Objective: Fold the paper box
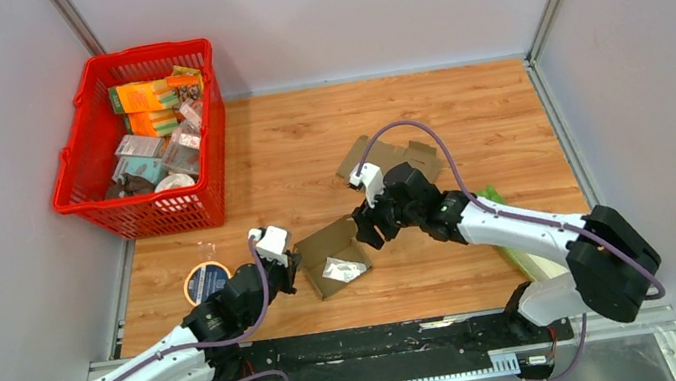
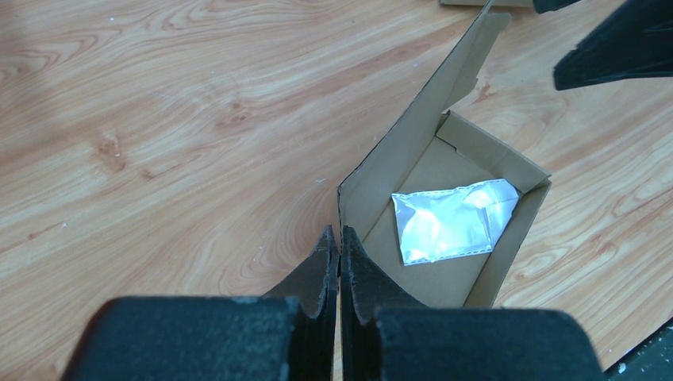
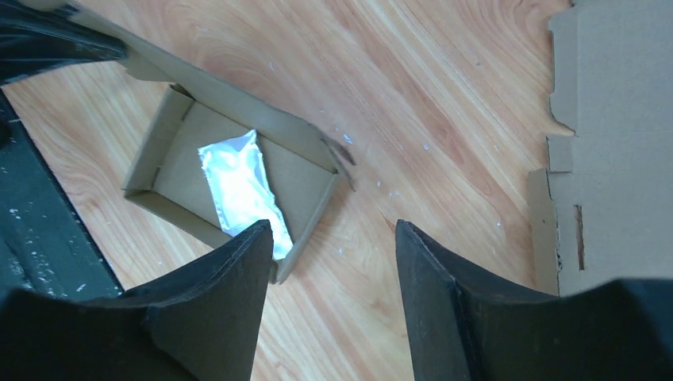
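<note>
watching the lid [image 2: 428, 119] of the paper box [image 1: 332, 257], which stands only half raised. i judge that a push from the right end effector [image 3: 333, 228] could slide the light box across the counter [image 1: 307, 145], or crease the flap over the silver pouch [image 2: 448, 218] inside. the box sits toward the near edge, between the arms. the left end effector [image 2: 340, 242] is pressed together at the box's far left corner; i cannot tell whether cardboard is pinched. the right fingers stand apart, empty, just right of the box.
</note>
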`<state>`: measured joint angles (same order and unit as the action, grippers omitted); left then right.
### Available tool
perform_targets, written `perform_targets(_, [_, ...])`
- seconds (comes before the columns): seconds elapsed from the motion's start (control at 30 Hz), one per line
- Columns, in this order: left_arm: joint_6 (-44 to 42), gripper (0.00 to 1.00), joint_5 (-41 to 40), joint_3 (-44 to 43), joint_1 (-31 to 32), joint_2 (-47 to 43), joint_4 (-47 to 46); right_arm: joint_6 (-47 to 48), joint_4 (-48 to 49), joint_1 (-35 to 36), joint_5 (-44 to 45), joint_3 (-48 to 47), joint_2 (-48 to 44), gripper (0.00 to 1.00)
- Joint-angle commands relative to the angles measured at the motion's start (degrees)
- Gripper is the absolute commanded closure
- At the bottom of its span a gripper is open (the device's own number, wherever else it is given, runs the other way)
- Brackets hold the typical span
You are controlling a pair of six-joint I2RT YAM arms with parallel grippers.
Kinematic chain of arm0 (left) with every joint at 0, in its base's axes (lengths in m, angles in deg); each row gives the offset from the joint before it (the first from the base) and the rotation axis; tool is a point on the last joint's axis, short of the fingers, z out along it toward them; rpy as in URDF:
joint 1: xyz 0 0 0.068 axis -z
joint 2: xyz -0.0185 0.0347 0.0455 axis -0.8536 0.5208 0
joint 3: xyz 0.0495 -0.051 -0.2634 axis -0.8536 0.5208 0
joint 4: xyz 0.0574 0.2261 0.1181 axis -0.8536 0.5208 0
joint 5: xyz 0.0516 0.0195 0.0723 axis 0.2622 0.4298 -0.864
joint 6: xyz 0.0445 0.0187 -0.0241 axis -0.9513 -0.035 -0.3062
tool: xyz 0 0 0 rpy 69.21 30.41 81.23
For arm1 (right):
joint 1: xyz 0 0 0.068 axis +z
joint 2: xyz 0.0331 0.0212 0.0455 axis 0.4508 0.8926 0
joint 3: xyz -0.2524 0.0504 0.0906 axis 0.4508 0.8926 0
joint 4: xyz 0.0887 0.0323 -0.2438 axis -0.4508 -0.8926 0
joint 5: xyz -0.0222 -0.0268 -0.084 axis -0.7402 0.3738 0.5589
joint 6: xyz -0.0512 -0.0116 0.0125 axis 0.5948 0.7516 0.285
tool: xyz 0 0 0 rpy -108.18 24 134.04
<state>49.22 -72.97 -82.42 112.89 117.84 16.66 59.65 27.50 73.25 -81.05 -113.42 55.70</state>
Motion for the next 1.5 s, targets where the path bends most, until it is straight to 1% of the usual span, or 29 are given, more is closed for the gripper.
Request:
perform_targets(0.0, [0.27,1.00,0.56,-1.34,0.12,0.64,-0.93,5.60,3.18,-1.63,-6.24,-3.84,3.59,0.40])
perform_targets(0.1, [0.27,1.00,0.48,-1.43,0.12,0.64,-0.93,6.84,3.00,-1.81,-5.98,-5.34,5.96,0.40])
perform_targets(0.27, [0.10,1.00,0.39,-1.43,0.12,0.64,-0.93,7.37,4.32,-2.07,-4.84,-6.57,7.38,0.40])
perform_targets(0.37, [0.01,1.00,0.30,-1.69,0.12,0.55,-0.93,8.16,3.10,-1.98,-4.93,-8.07,8.52,0.43])
perform_targets(0.47, [0.01,1.00,0.12,-1.87,0.12,0.20,0.46,8.33,3.00,-1.98,-5.45,-7.98,9.22,0.54])
perform_targets(0.5, [-0.08,1.00,0.04,-1.87,0.12,0.03,0.48,8.16,3.35,-2.07,-5.89,-7.81,9.22,0.61])
perform_targets(0.6, [0.18,1.00,-0.05,-1.69,0.12,0.11,0.39,7.54,4.41,-1.98,-6.68,-6.93,8.96,0.71])
perform_targets(0.67, [0.18,1.00,-0.05,-1.87,0.12,0.46,0.21,7.45,4.67,-1.98,-7.12,-6.75,8.87,0.75])
perform_targets(0.7, [0.27,1.00,-0.05,-1.87,0.12,0.73,0.12,7.45,4.67,-1.98,-7.99,-6.84,8.87,0.79])
perform_targets(0.83, [0.71,1.00,-0.40,-2.74,0.12,1.43,0.73,6.58,6.34,-1.98,-9.23,-5.96,8.17,0.84])
perform_targets(0.87, [1.15,1.00,-0.93,-3.53,0.12,1.61,1.26,6.49,6.34,-1.98,-9.23,-5.96,8.26,0.85])
perform_targets(1.0, [4.48,0.98,-5.31,-6.61,0.12,3.10,6.27,6.22,5.73,-1.98,-9.49,-6.22,8.61,0.95])
perform_targets(1.03, [4.84,0.95,-5.85,-6.96,0.12,3.36,7.58,6.14,5.73,-1.90,-9.50,-6.22,8.87,0.96])
perform_targets(1.13, [5.37,0.89,-6.64,-8.19,0.12,4.33,8.82,5.78,5.46,-1.90,-8.88,-6.14,8.70,0.99])
perform_targets(1.23, [5.20,0.87,-6.56,-8.63,0.12,4.94,8.83,5.61,5.38,-1.90,-8.27,-5.96,8.17,1.00])
perform_targets(1.37, [4.32,0.88,-7.00,-10.21,0.12,6.35,9.18,4.73,4.33,-1.37,-6.08,-6.57,7.64,1.00])
perform_targets(1.43, [4.05,0.96,-7.52,-10.92,0.12,7.93,9.09,3.24,3.88,-1.02,-3.96,-7.10,7.73,1.00])
perform_targets(1.47, [4.14,0.97,-7.87,-11.70,0.12,8.72,8.91,1.49,4.23,-0.84,-3.00,-7.10,7.73,1.00])
